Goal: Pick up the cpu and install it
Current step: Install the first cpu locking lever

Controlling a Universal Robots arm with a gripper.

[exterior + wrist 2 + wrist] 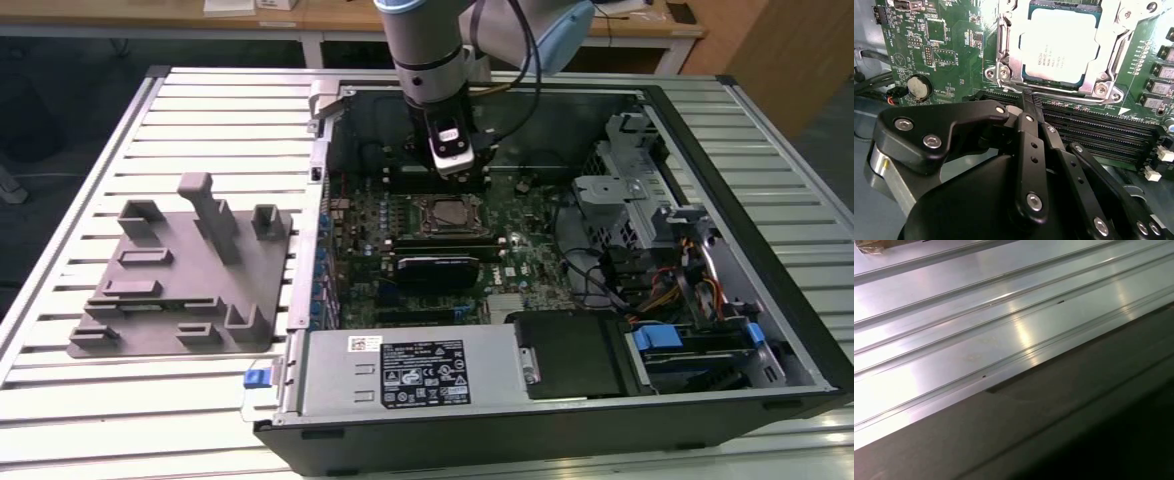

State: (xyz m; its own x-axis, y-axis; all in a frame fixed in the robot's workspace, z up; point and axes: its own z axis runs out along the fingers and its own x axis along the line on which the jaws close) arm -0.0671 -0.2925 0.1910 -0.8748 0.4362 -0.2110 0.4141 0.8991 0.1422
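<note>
One shiny silver-topped square cpu sits upper-centre in its socket; black gripper looks closed, empty; retreat straight.

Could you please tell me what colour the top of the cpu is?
Shiny silver-white; the cpu shows best in the second wrist view.

On the desk, the holder tray lies at nine o'clock of the open computer case in the exterior view, with the cpu seated in the motherboard socket inside it.
</note>
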